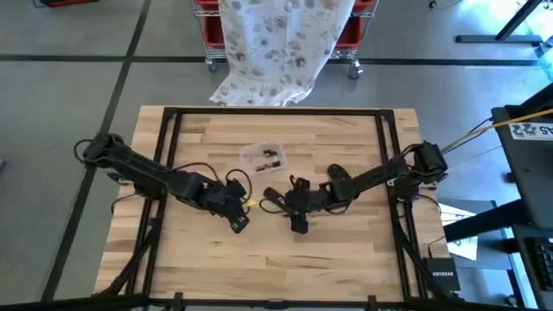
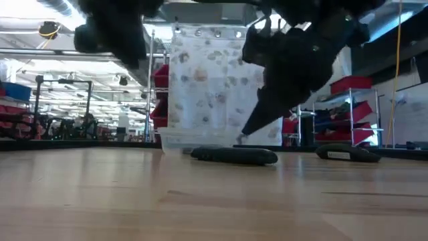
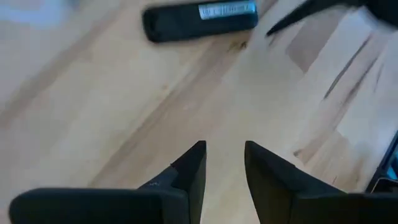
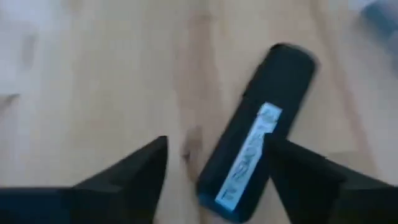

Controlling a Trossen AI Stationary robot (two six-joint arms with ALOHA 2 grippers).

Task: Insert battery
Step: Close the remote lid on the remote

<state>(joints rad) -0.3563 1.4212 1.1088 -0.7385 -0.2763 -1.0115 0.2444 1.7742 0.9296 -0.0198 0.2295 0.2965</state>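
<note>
A black remote (image 4: 256,155) with a white label lies flat on the wooden table, also seen in the left wrist view (image 3: 199,22) and low on the table (image 2: 234,155). My right gripper (image 4: 217,155) hangs open above it, one finger on either side, touching nothing. In the high view it is near the table's middle (image 1: 289,206). My left gripper (image 3: 224,163) is open over bare wood, a short way from the remote and left of it (image 1: 238,218). No battery can be made out.
A clear box (image 1: 263,155) with small dark pieces lies on the far side of the grippers. A second dark flat thing (image 2: 348,154) lies on the table. A black frame (image 1: 276,112) borders the tabletop. Patterned cloth (image 1: 276,47) hangs beyond the far edge.
</note>
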